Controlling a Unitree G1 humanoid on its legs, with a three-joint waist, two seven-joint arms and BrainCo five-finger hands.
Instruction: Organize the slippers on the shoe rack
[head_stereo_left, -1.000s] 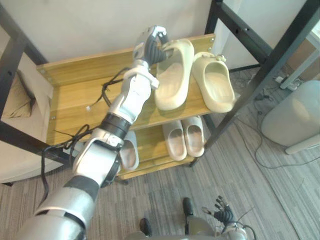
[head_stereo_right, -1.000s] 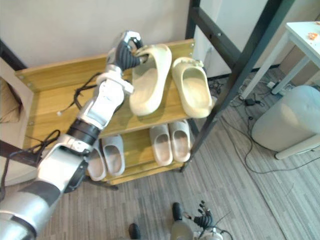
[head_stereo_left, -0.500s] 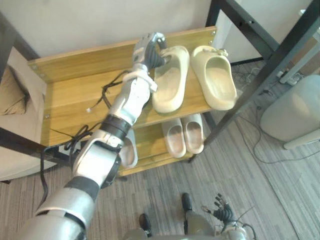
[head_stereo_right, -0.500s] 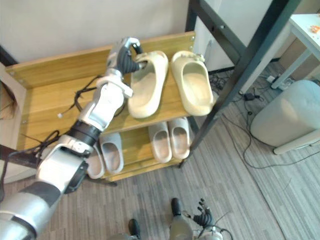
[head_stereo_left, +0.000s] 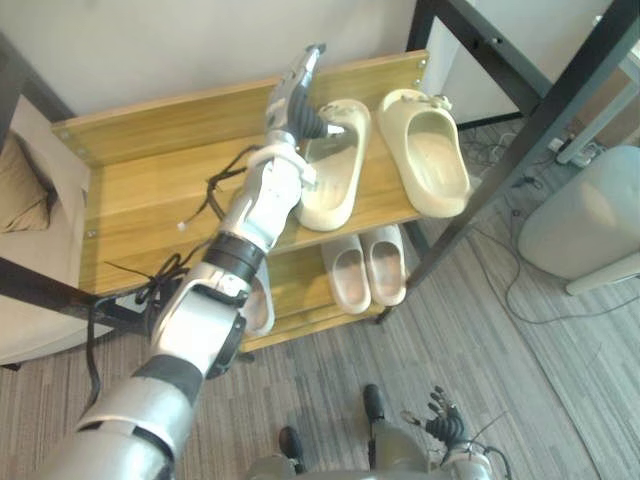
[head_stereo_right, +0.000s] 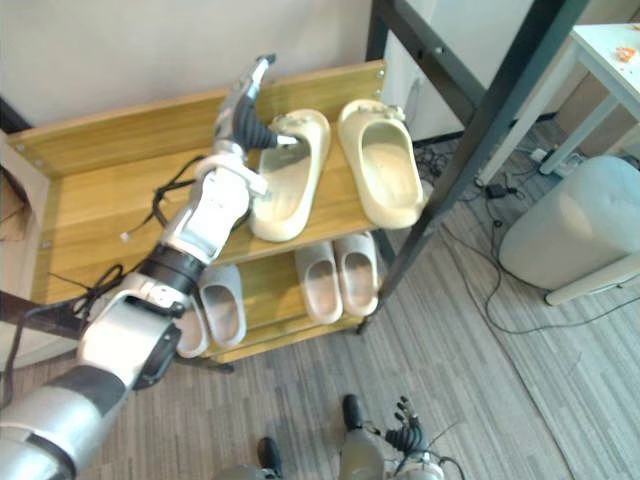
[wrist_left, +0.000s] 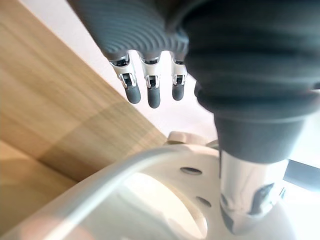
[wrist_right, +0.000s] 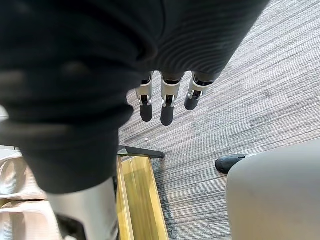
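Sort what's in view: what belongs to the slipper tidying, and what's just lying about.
Job: rack; left cream slipper; right cream slipper; beige pair and grey pair on the lower shelf; left hand, open, at the left cream slipper.
Lying about: cushion; pouf; floor cables.

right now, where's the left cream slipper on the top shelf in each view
Left eye view: cream slipper upper middle, right of the left hand.
Right eye view: upper middle, also by that hand.
Left wrist view: close up, past the fingers.
Shared landmark: the wooden top shelf.
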